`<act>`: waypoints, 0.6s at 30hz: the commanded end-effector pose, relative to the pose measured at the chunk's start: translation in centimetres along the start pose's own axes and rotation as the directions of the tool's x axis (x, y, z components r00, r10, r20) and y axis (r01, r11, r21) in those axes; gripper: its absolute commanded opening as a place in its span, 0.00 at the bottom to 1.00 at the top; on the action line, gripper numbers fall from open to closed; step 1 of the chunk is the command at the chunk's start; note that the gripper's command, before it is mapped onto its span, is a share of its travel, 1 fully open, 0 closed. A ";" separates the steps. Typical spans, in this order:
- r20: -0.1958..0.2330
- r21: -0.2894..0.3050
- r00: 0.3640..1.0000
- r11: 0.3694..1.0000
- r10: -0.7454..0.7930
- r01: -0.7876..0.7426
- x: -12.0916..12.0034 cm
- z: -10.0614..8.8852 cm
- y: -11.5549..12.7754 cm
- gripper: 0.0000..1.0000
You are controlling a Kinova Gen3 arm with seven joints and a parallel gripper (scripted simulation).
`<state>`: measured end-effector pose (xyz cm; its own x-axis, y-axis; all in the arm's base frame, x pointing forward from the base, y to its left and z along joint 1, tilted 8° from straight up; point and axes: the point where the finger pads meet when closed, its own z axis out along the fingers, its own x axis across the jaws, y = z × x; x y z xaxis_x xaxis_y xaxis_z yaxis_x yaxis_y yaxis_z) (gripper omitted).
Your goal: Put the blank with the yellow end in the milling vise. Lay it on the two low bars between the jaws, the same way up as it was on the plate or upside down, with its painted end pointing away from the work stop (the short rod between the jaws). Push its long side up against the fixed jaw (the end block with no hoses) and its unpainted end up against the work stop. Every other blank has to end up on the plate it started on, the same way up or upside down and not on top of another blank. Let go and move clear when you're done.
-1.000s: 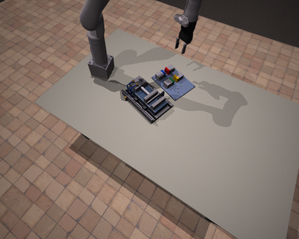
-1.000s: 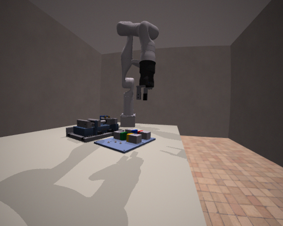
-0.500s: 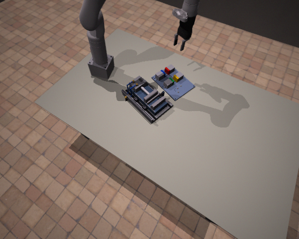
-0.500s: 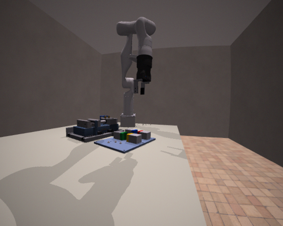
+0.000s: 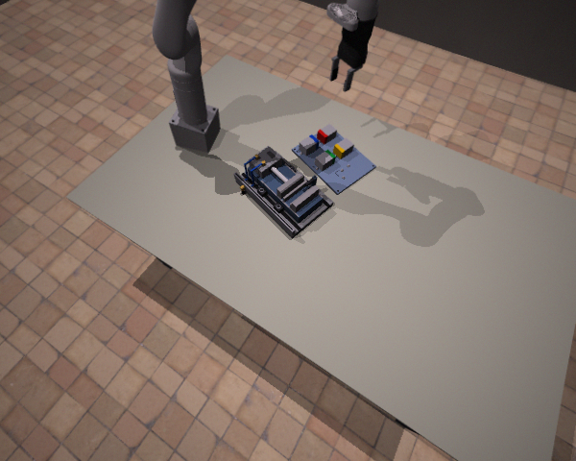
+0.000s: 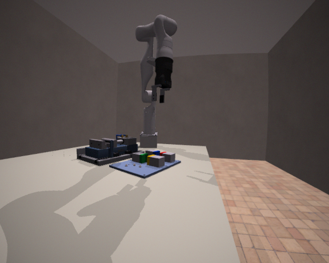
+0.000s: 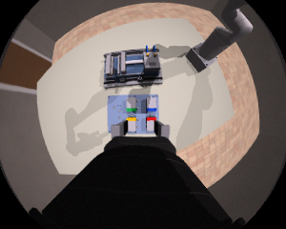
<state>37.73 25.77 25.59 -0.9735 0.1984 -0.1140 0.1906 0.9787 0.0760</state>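
Gripper (image 5: 341,82), black two-finger claw on grey arm, fully spread and holding nothing, hangs high above the table, well apart from everything. Below it, flat blue plate (image 5: 356,174) carries four grey rectangular blanks; yellow-ended blank (image 5: 343,147) sits about midway along plate edge nearest the gripper side, yellow end facing green-ended blank (image 5: 324,159), red-ended blank (image 5: 326,133) and blue-ended blank (image 5: 308,145) just beside. Blue-and-grey milling vise (image 5: 282,190) next to plate, nothing between its jaws. Risk: blanks packed close, so a slightly off descent could knock a neighbour or grab the wrong one; wrong yaw would leave painted end toward work stop.
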 end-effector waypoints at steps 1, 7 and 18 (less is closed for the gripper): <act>0.006 -0.005 1.000 1.000 -0.005 0.005 -0.2 -1.7 -0.9 1.00; 0.002 0.000 1.000 1.000 -0.003 0.003 0.0 -2.0 -1.3 1.00; 0.005 -0.004 1.000 1.000 -0.005 0.005 -0.2 -3.9 -2.3 1.00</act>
<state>37.04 23.68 28.52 -0.9732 0.1982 -0.1164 0.1902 0.9788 0.0758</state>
